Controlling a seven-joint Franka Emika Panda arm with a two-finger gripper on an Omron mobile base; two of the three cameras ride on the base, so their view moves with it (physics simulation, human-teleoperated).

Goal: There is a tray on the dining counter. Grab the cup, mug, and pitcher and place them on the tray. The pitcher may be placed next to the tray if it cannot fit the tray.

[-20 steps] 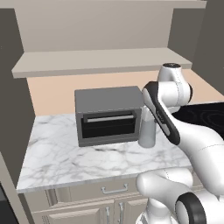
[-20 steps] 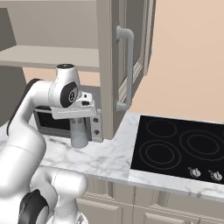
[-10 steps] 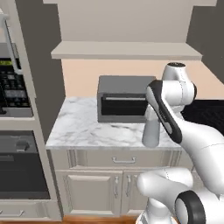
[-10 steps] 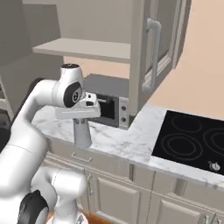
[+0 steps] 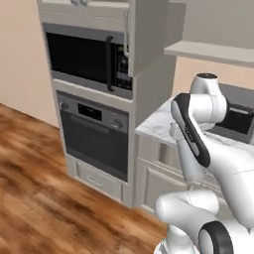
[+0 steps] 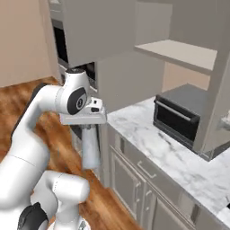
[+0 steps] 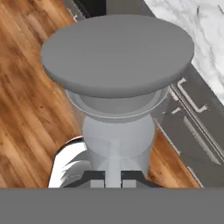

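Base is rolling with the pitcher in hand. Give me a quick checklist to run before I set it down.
1. Pitcher gripped: ok, the gripper is shut on its handle.
2. Pitcher upright: ok, it hangs vertically in the right base view.
3. Pitcher clear of the lower cabinets: ok, a gap shows beside it.
4. Tray in sight: not ok.
5. Dining counter in sight: not ok; the marble counter here carries a toaster oven, no sink.
6. Room on tray: cannot tell.

Pitcher (image 6: 90, 148) — above wood floor (image 6: 54, 148)
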